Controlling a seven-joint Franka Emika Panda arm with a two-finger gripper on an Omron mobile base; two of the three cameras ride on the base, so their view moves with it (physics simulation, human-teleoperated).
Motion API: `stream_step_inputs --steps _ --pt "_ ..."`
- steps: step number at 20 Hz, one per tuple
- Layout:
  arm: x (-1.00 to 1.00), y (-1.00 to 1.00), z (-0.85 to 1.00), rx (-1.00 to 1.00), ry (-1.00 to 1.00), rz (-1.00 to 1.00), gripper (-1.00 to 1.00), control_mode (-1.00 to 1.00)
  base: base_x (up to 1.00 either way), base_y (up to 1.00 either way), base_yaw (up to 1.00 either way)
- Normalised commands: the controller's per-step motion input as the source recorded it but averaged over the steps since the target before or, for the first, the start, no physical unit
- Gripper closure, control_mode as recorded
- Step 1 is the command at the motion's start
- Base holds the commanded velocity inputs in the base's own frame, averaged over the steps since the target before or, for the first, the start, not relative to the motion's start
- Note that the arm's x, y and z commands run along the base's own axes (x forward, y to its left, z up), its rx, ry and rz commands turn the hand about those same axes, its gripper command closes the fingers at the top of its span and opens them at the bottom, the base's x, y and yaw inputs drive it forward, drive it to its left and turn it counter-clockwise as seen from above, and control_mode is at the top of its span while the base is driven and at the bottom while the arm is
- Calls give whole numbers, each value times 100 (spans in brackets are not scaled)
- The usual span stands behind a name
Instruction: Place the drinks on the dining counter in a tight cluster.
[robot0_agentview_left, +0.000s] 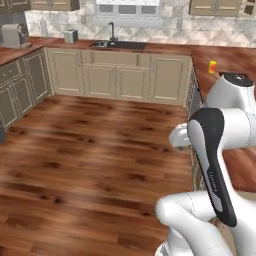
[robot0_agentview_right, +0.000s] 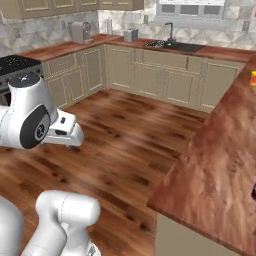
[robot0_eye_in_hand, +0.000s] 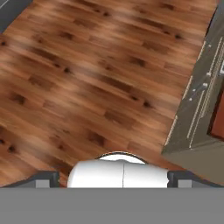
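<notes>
Of the drinks, just a dark sliver at the right edge of the dining counter (robot0_agentview_right: 215, 170) may be one; no cluster can be judged yet. The fingers (robot0_eye_in_hand: 113, 178) stand wide apart, holding nothing, above the wooden floor (robot0_eye_in_hand: 87, 78).

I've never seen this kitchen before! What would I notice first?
Probably the big white robot arm up front, hovering over the shiny brown wooden floor. Next comes the long reddish dining counter on the right, with a small orange cup at its far end. Along the back wall there's a sink under a window.
</notes>
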Motion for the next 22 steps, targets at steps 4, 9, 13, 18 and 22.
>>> stream_step_inputs --steps 4,9,13,18,22 --pt "0 0 0 0 0 0 -100 100 98 58 8" --pt "0 0 0 0 0 0 -100 100 100 74 0" --pt "0 0 0 0 0 0 -100 100 95 88 7" --pt "0 0 0 0 0 0 -100 100 54 82 55" --pt "0 0 0 0 0 0 -100 100 -3 30 92"
